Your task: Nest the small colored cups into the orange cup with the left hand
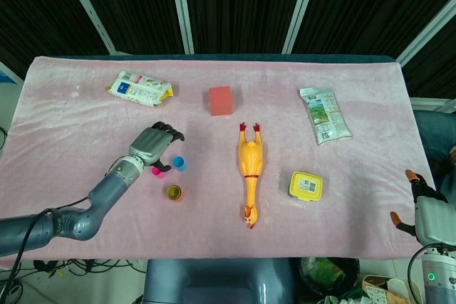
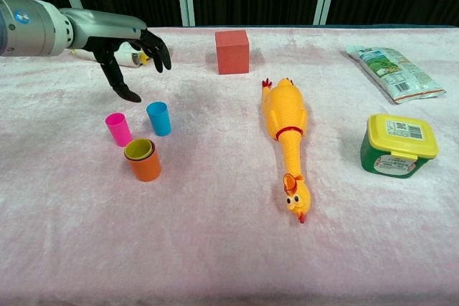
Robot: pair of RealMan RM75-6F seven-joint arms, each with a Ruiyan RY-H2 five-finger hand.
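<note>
The orange cup point(image 2: 144, 165) stands upright with a yellow-green cup point(image 2: 139, 149) nested in it; from the head view the orange cup point(image 1: 174, 192) shows below the others. A pink cup point(image 2: 118, 128) and a blue cup point(image 2: 159, 118) stand upright just behind it, also seen as the pink cup point(image 1: 157, 171) and blue cup point(image 1: 179, 163). My left hand point(image 2: 128, 44) hovers above and behind the cups, fingers spread, holding nothing; in the head view the left hand point(image 1: 154, 143) is just beyond the pink cup. My right hand point(image 1: 422, 208) rests off the table's right edge, empty.
A rubber chicken point(image 2: 287, 137) lies lengthwise in the middle. A red block point(image 2: 232, 51) sits at the back, a soft plastic packet at the back left, a snack bag point(image 2: 391, 72) at the back right, and a yellow-lidded green tub point(image 2: 397, 145) on the right.
</note>
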